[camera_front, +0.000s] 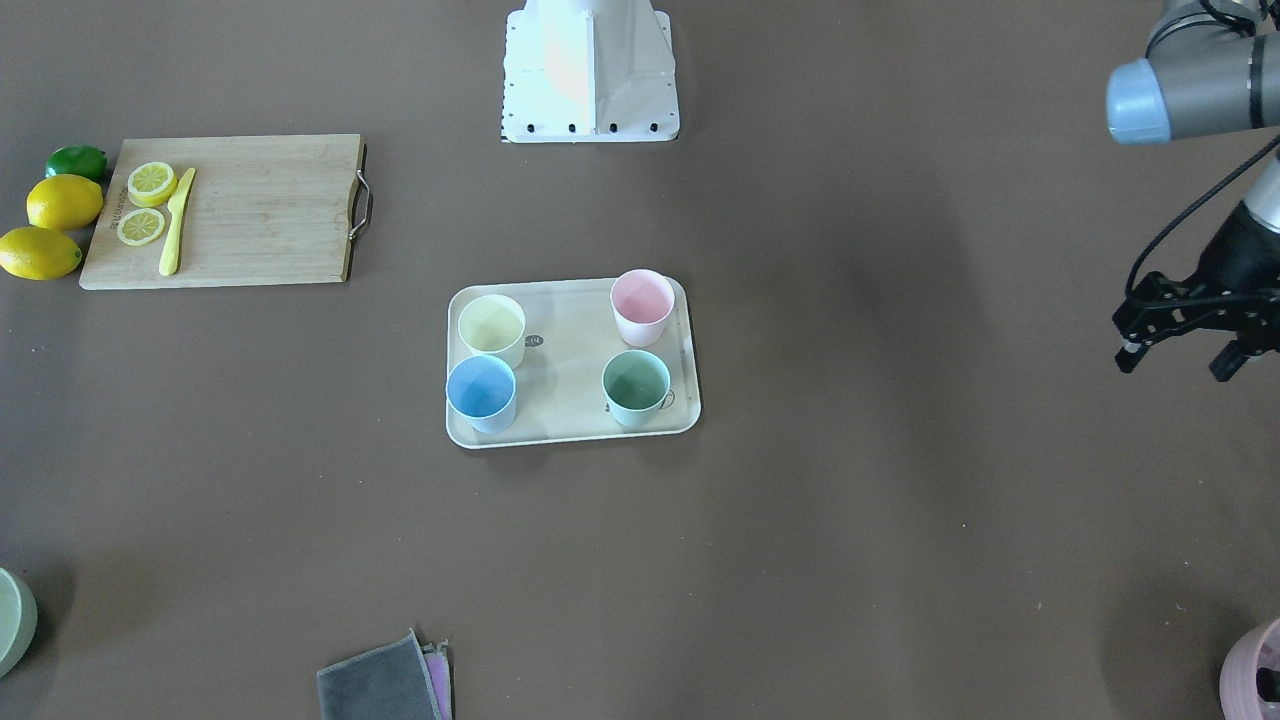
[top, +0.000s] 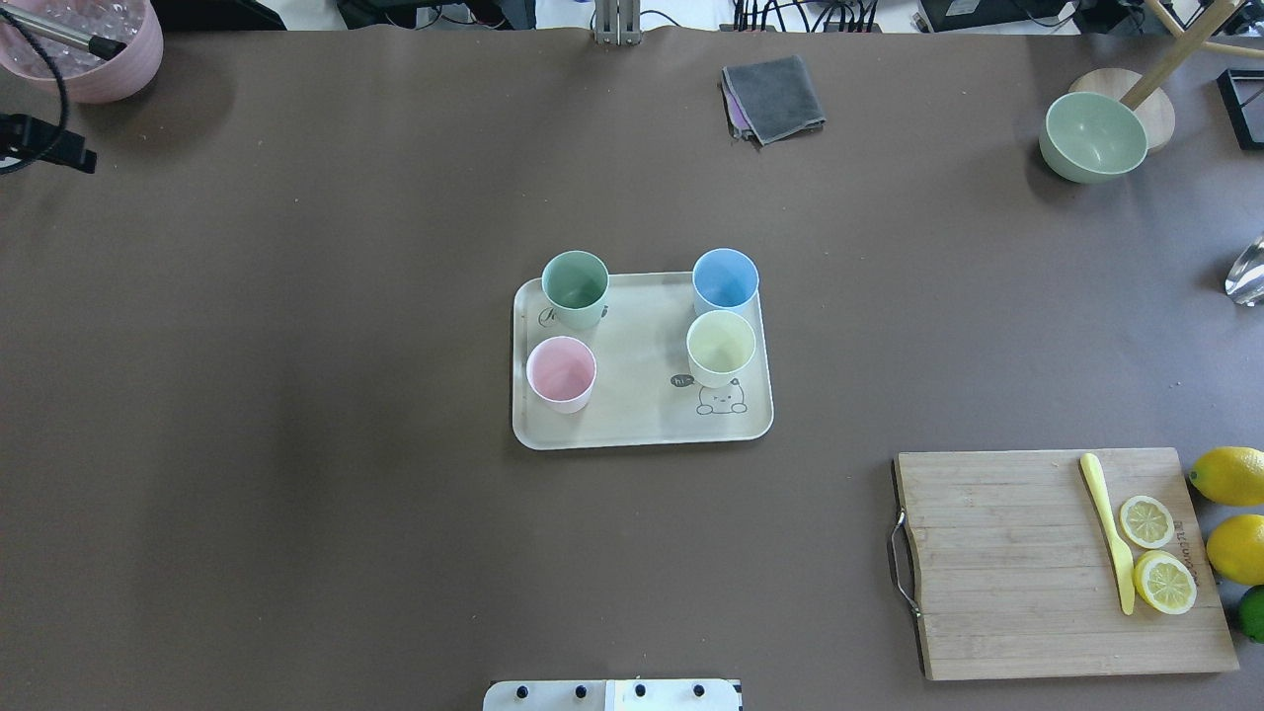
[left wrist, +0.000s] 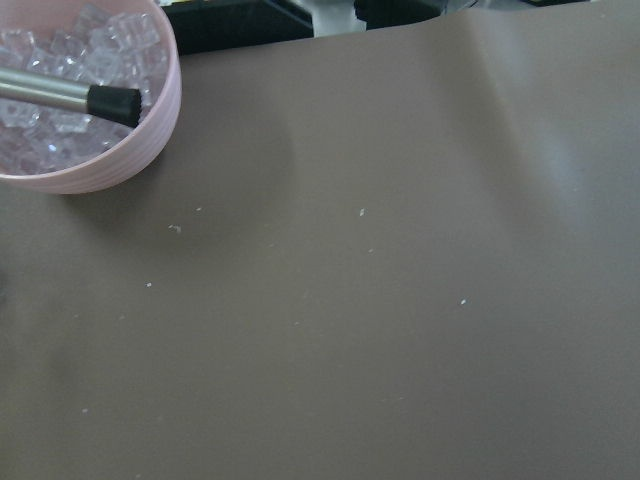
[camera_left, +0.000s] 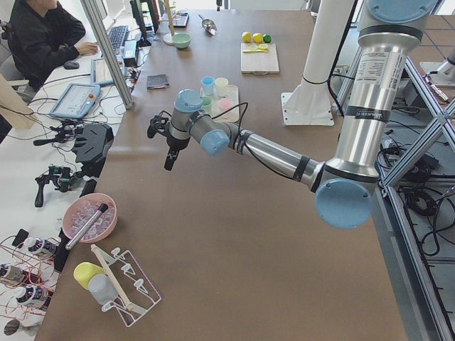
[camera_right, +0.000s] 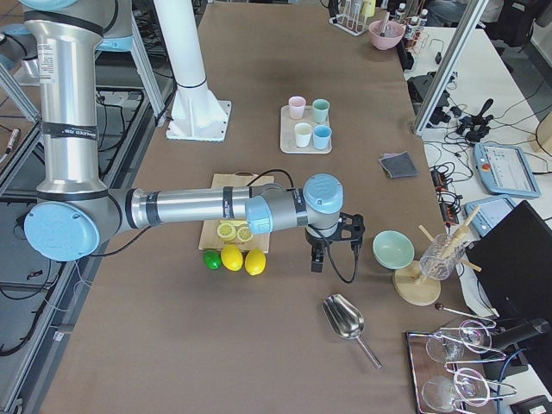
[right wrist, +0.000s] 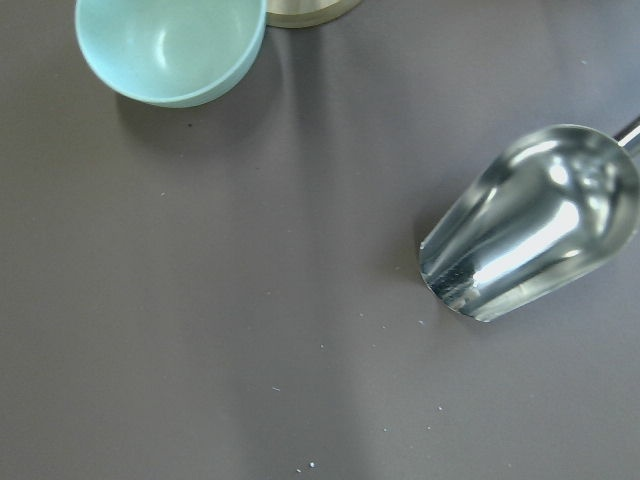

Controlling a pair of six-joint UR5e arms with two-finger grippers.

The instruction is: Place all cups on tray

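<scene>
Overhead exterior: four cups (top: 575, 289) (top: 726, 279) (top: 721, 346) (top: 561, 372), likely light, stiff and slick, stand upright on the cream tray (top: 642, 405) at the middle of the tabletop (top: 296, 444), best pinched across a rim; left tool (camera_front: 1178, 360) spread and empty, right tool (camera_right: 319, 259) unreadable.

surface (top: 296, 444): brown, matte | tray (top: 642, 415): mid-surface, well apart from both claws | pink pot (camera_front: 1245, 675): near left claw (camera_front: 1175, 362) | green bowl (camera_right: 395, 248), metal scoop (camera_right: 345, 319): near right claw (camera_right: 321, 257) | cutting board (top: 997, 563): right claw's side | grey cloth (top: 780, 94): apart from both
</scene>
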